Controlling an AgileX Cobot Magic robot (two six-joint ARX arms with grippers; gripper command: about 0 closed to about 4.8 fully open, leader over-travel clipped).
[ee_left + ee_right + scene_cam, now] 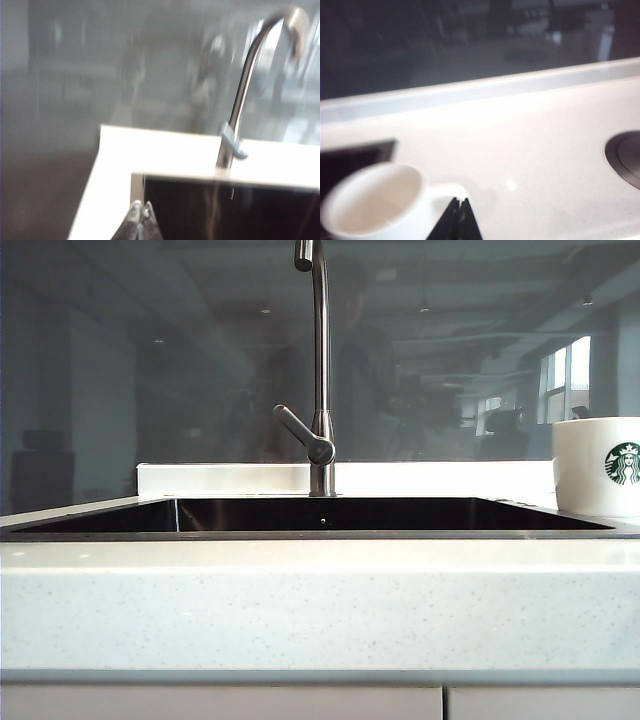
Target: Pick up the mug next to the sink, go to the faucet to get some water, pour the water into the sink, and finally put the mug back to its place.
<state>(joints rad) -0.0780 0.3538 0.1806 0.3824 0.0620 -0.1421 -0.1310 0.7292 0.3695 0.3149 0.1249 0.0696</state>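
Nearest in the exterior view, a pale speckled countertop [320, 600] edge, with cabinet fronts [220, 705] below. Beyond it, the sink [320, 534], wide and dark inside, rimmed in thin metal. At the right end of the sink, on the counter, the mug [600, 468], white, upright, green round logo facing the camera (partly cut off by the frame edge). Behind the sink's back wall, the faucet [320, 390], tall steel, lever angled up to the left near its base. Farthest back, a glass pane [150, 360] with dim room reflections.

From the left wrist view, the left gripper [140, 220] with tips pressed together, empty, over the counter by the sink's near corner; farther off, the faucet's curved neck, blurred.

From the right wrist view, the right gripper [459, 215] with tips likewise together, holding nothing, just beside the mug's handle [447, 192]; contact not discernible. Past it, bare counter and a dark round inset [627, 157].
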